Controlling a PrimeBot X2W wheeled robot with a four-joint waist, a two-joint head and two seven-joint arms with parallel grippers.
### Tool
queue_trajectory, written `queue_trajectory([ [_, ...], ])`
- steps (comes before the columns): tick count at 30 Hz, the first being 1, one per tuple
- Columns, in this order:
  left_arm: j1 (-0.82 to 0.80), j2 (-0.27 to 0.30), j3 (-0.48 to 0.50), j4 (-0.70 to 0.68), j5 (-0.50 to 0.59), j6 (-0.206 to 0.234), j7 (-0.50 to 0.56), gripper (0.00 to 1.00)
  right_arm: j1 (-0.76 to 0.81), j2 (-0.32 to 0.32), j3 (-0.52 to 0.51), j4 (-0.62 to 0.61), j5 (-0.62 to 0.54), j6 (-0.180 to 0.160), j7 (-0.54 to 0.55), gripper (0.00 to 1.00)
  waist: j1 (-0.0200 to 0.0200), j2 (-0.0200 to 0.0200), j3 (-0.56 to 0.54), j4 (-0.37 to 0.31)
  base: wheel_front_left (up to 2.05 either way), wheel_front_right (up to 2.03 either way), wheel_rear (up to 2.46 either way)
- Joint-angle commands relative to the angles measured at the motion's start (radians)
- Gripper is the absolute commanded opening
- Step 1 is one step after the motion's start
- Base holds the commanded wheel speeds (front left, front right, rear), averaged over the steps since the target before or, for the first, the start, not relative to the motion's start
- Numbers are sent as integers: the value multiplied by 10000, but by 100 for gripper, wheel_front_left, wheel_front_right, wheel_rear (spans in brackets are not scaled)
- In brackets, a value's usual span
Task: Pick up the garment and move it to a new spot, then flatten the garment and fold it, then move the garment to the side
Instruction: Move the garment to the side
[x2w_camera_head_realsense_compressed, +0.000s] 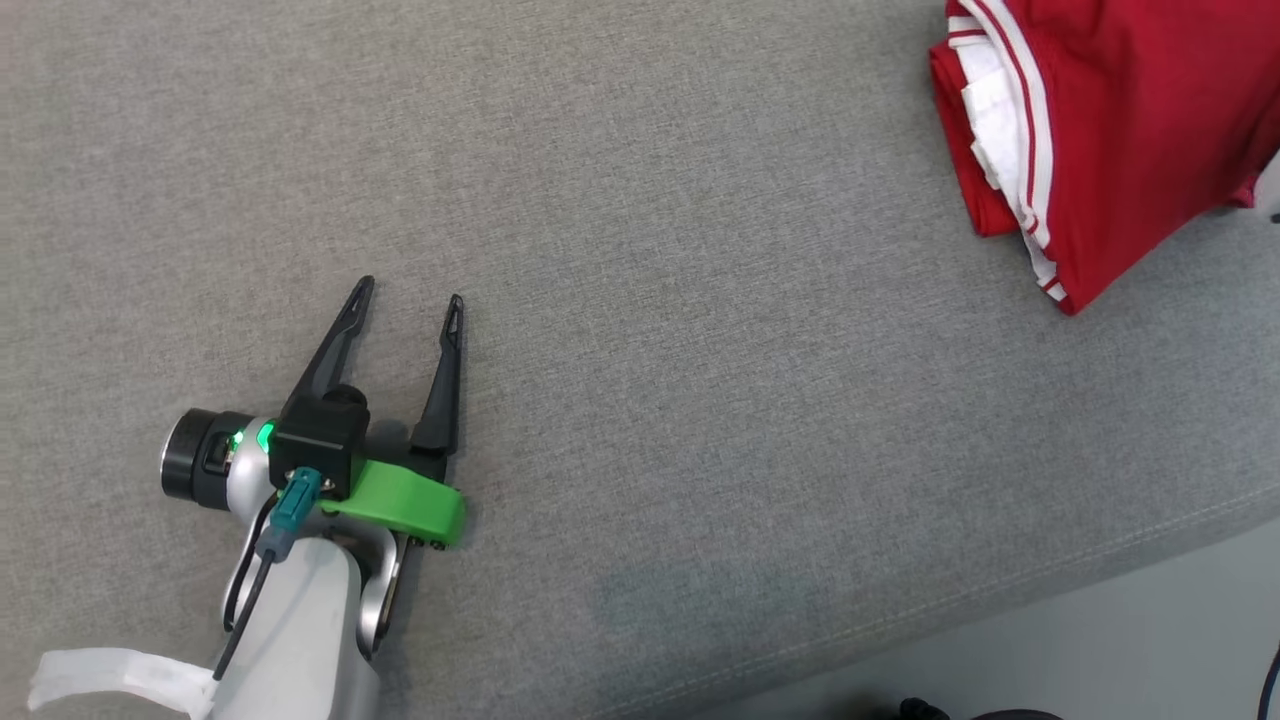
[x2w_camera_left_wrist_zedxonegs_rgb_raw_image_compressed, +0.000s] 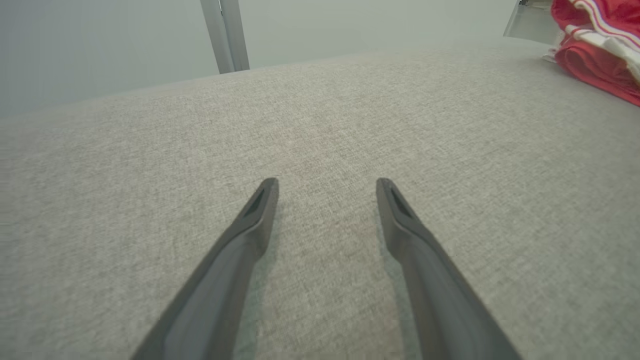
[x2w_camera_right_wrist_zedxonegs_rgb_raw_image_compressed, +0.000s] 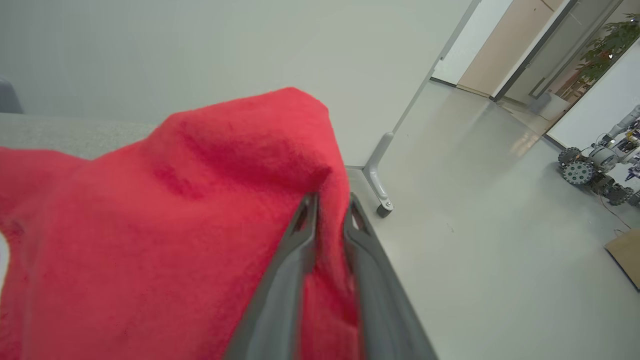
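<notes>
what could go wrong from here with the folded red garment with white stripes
1. The right gripper pinches just a narrow ridge of the red garment with white stripes; a tug could slip off it or drag the fold open.
2. In the right wrist view the pale floor lies just past the pinched edge, so the garment might slide off the grey fabric surface.
3. The open left gripper sits far off, unable to steady it.
</notes>
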Motion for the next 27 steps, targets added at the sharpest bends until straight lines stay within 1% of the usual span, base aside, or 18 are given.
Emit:
queue_trajectory([
  [1,-12,137,71,133,10,82,25,100,-129,-140,-422,449,-460,-22,-20,100,0,-1,-5,168,0,0,0],
  [3,-13,134,77,119,9,112,25,100,-302,-142,-949,705,-820,-20,-20,100,0,-1,-17,284,0,0,0],
  [5,7,151,127,148,65,260,25,100,-273,-21,-1356,740,-1139,-22,-21,100,0,-1,-64,384,0,0,0],
  [8,65,69,111,162,-37,359,23,100,71,251,-1667,420,-1491,-22,-21,100,0,-1,-235,519,0,0,0],
  [11,210,6,122,194,-129,438,19,100,506,747,-1587,-72,-1558,-20,-21,100,0,-1,-520,605,0,0,0],
  [15,435,-50,190,294,-233,473,16,100,1293,1450,-901,-921,-1282,-20,-21,100,0,-1,-997,716,0,0,0],
  [18,622,-83,361,398,-331,602,17,100,1900,1933,-300,-1461,-726,-20,-21,100,0,-1,-1394,833,0,0,0],
  [19,622,-83,361,398,-331,602,17,100,1900,1933,-300,-1461,-726,-20,-21,100,0,-1,-1394,833,0,0,0],
  [23,843,-109,465,593,-334,611,16,100,2692,2280,564,-1884,-89,-22,-21,100,0,-1,-1927,1105,0,0,0],
  [27,1100,-151,613,646,-471,651,16,100,3358,2428,1230,-2134,417,-20,-21,100,0,-1,-2386,1482,0,0,0],
])
